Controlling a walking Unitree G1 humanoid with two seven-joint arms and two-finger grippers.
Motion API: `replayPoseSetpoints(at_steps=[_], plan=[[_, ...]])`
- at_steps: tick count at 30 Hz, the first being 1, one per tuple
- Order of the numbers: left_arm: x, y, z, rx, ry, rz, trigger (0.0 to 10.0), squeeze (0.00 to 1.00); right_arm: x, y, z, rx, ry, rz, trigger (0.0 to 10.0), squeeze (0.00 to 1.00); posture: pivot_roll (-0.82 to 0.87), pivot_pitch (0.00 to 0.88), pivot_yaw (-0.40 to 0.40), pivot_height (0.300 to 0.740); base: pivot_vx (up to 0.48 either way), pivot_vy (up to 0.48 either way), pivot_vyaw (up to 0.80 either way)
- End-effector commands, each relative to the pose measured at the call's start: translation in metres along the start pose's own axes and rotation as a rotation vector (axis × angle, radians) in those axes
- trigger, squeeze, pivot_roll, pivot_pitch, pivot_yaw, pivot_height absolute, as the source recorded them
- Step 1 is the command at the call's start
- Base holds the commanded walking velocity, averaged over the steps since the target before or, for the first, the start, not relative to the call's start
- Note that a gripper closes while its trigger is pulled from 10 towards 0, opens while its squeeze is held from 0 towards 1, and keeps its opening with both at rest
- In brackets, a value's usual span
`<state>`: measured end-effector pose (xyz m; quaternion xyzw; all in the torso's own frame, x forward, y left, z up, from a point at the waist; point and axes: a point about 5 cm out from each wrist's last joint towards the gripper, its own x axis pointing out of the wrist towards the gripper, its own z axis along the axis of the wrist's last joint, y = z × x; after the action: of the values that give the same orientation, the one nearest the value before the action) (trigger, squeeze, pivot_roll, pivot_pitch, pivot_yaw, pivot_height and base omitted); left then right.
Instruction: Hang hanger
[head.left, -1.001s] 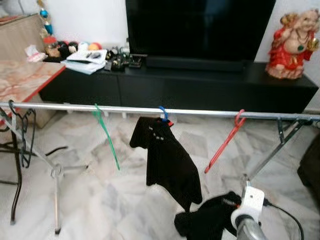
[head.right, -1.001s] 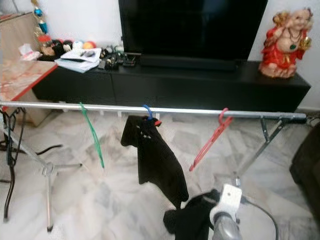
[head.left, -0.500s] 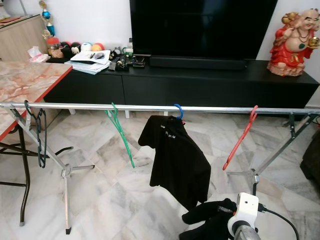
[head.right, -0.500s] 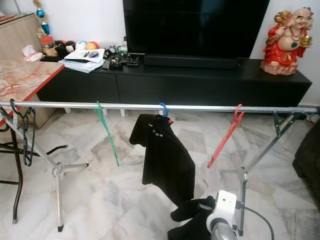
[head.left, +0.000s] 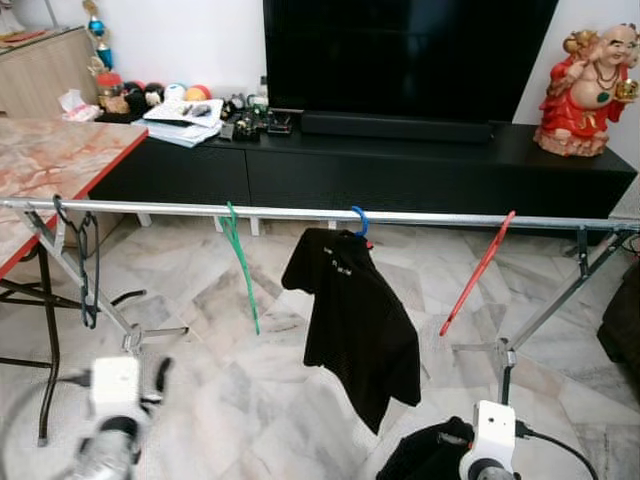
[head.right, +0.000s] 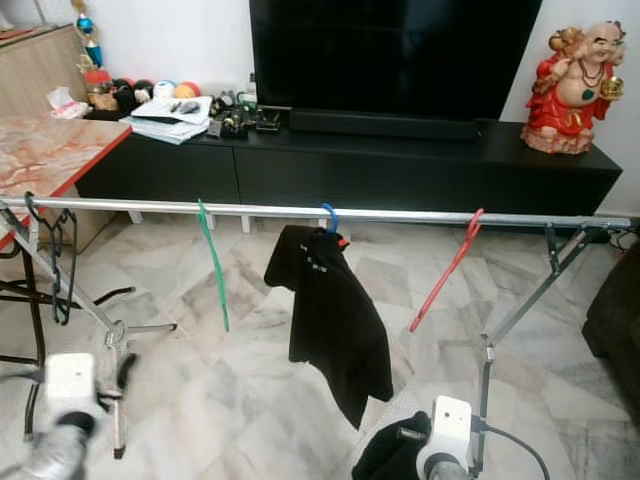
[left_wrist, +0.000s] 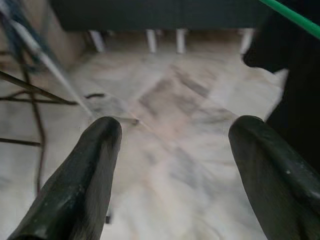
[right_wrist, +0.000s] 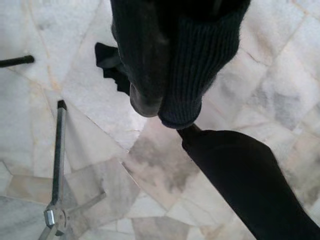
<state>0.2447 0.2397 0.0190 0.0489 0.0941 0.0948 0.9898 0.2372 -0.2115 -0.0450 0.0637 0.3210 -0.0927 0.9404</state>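
Newly raised left gripper (left_wrist: 172, 150) gapes; right gripper (right_wrist: 165, 107) clamps garment (right_wrist: 240, 180).

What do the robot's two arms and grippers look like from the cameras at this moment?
Both arms are silver, each ending in a white boxy wrist block. The right arm trails a black cable from its block. The left arm is blurred. The left gripper has two long, rounded, matte black fingers. The right gripper has the same black fingers.
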Motion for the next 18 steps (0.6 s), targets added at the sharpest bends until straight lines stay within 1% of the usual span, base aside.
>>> replayPoseSetpoints(at_steps=[1, 2, 3, 4, 6, 9, 11, 14, 18], plan=[[-0.001, -0.004, 0.013, 0.015, -0.051, -0.024, 10.0, 0.00, -0.002, -0.007, -0.007, -0.005, 0.035, -0.015, 10.0, 0.00, 0.13, 0.000, -0.007, 0.740, 0.000, 0.000, 0.00], [-0.001, -0.004, 0.013, 0.015, -0.051, -0.024, 10.0, 0.00, -0.002, -0.007, -0.007, -0.005, 0.035, -0.015, 10.0, 0.00, 0.13, 0.000, -0.007, 0.740, 0.000, 0.000, 0.00], [-0.004, -0.009, 0.016, 0.000, -0.061, -0.033, 10.0, 0.00, -0.003, -0.010, -0.011, -0.012, 0.054, -0.020, 10.0, 0.00, 0.16, 0.000, -0.013, 0.740, 0.000, 0.000, 0.00], [-0.004, -0.009, 0.016, 0.000, -0.061, -0.033, 10.0, 0.00, -0.003, -0.010, -0.011, -0.012, 0.054, -0.020, 10.0, 0.00, 0.16, 0.000, -0.013, 0.740, 0.000, 0.000, 0.00], [-0.005, -0.015, 0.023, -0.014, -0.081, -0.043, 10.0, 0.00, -0.004, -0.011, -0.014, -0.015, 0.068, -0.021, 10.0, 0.00, 0.19, 0.000, -0.021, 0.740, 0.000, 0.000, 0.00], [-0.006, -0.019, 0.028, -0.021, -0.095, -0.070, 10.0, 0.00, -0.005, -0.013, -0.017, -0.030, 0.074, -0.046, 10.0, 0.00, 0.19, 0.000, -0.017, 0.740, 0.000, 0.000, 0.00], [-0.009, -0.018, 0.030, -0.010, -0.095, -0.086, 10.0, 0.00, -0.006, -0.013, -0.020, -0.006, 0.079, -0.068, 10.0, 0.00, 0.18, 0.000, -0.009, 0.740, 0.000, 0.000, 0.00], [-0.011, -0.016, 0.031, -0.007, -0.081, -0.080, 10.0, 0.00, -0.007, -0.010, -0.023, 0.006, 0.088, -0.045, 10.0, 0.00, 0.17, 0.000, -0.005, 0.740, 0.286, 0.000, 0.00], [-0.012, -0.018, 0.035, 0.011, -0.076, -0.104, 10.0, 0.00, -0.009, -0.010, -0.028, 0.000, 0.099, -0.043, 10.0, 0.00, 0.17, 0.000, 0.005, 0.740, 0.298, 0.000, 0.00]])
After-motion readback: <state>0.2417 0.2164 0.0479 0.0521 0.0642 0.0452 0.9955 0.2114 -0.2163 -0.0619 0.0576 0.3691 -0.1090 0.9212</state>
